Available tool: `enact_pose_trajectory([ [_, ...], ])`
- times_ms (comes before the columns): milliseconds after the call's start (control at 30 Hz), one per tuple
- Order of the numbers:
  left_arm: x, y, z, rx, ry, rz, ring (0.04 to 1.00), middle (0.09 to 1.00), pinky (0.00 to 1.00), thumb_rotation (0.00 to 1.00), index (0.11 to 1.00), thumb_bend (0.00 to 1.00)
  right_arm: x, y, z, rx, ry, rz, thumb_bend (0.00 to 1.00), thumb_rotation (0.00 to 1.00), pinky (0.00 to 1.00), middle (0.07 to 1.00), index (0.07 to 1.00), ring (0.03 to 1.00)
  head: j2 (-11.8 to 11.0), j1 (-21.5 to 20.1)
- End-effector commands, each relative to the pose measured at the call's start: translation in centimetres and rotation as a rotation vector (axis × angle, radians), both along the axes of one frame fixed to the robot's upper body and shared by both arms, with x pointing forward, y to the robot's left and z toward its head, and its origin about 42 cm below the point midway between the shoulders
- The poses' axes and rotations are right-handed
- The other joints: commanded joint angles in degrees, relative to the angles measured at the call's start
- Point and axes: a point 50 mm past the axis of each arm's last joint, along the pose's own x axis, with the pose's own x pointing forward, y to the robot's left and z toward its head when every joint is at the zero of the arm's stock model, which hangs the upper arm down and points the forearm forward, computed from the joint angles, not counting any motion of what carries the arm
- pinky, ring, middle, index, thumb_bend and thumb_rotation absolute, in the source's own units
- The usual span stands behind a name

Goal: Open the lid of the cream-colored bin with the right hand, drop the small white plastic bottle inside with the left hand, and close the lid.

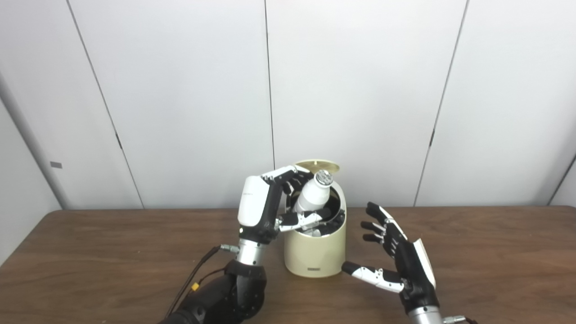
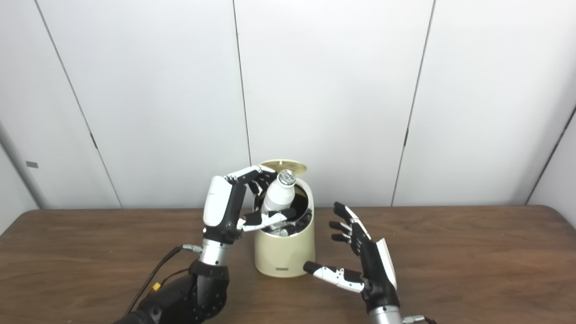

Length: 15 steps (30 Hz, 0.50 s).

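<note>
You can't see the bottle's point(image 1: 311, 195) base: the cream bin hides it. Both forearms are cut off below.

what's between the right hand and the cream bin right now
Nothing: only bare table separates the open right hand from the cream bin. Both eye views show the gap; its thumb nearly reaches the base.

I can't read any text here; the small dark label low on the bin point(image 1: 315, 252) front is too blurred.
</note>
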Motion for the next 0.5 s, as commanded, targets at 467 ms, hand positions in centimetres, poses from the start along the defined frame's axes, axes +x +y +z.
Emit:
enact_pose_trajectory([
  [467,0.63,0.3,2.27,-0.037,-0.04,-0.021,0.444,0.507,0.45,0.0,0.52,0.5,0.68,0.39,2.41,0.019,-0.101,0.017,0.79,0.3,0.71,0.888,0.876,0.795,0.2,0.2],
])
